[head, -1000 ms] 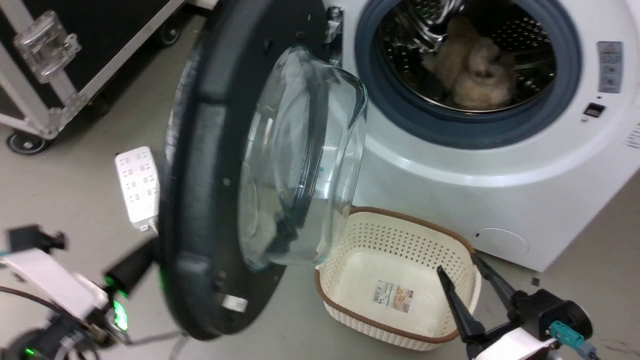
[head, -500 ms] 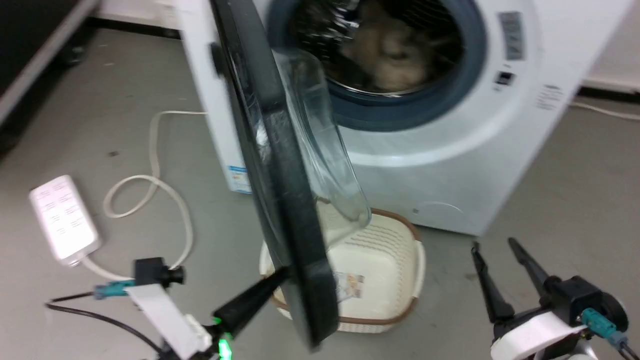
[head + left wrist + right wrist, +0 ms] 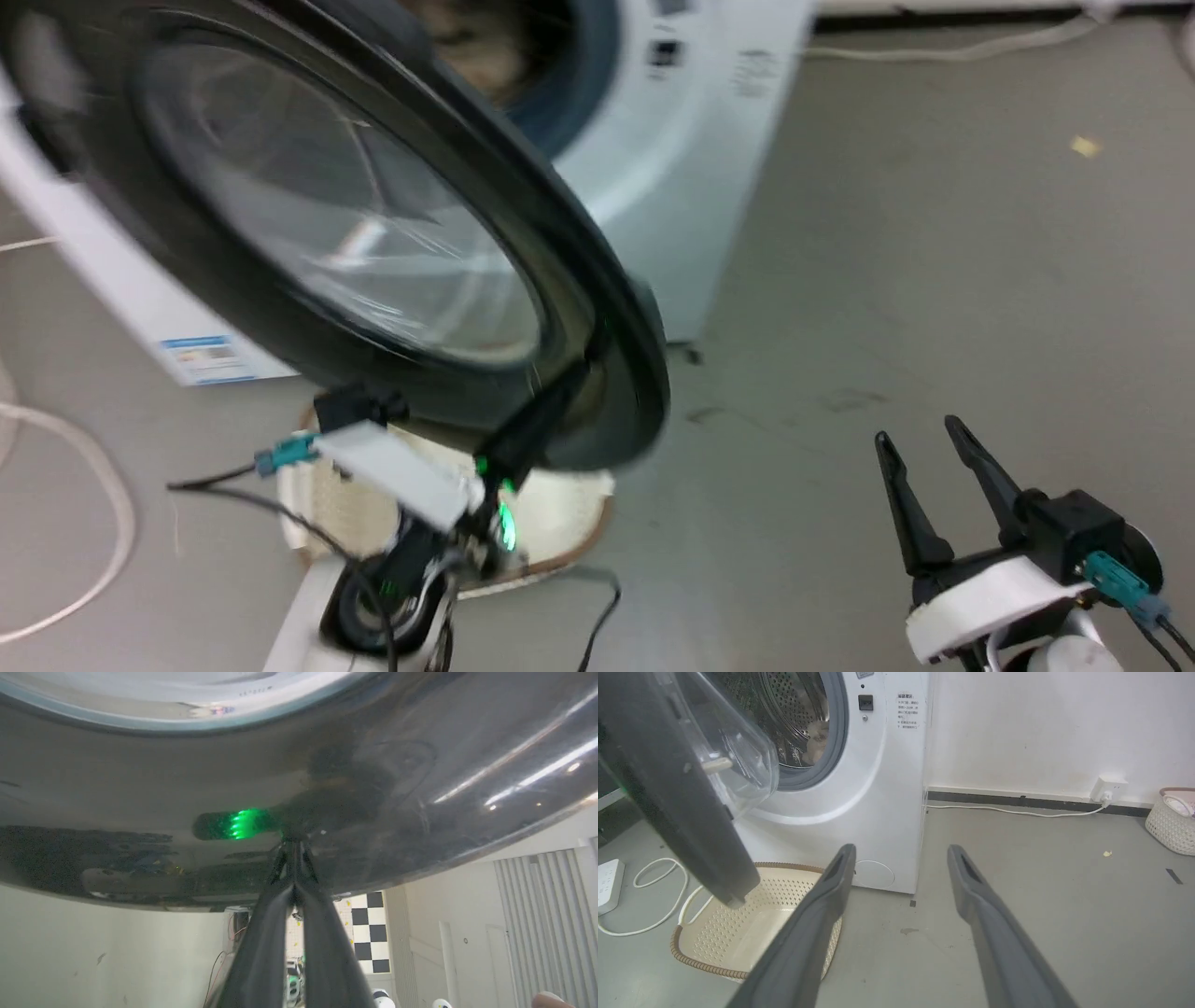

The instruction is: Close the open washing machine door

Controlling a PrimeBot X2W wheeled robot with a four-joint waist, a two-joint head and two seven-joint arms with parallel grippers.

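Observation:
The washing machine door stands part open, its black rim and glass outer face turned toward me, blurred in the head view. My left gripper is shut, its tips pressed on the rim's lower right; the left wrist view shows the closed fingertips touching the glossy dark door. In the right wrist view the door angles out from the white washing machine, its glass bowl facing the drum mouth. Low on the right, my right gripper hangs open over the floor, holding nothing.
A cream perforated basket sits on the floor under the door, in front of the machine. A white power strip and looped cable lie left of it. Another basket stands by the far wall. Something fluffy lies inside the drum.
The door has swung from wide open toward the machine, its inner side, then edge, then outer face showing. My left gripper has followed behind its rim. The head camera has also turned.

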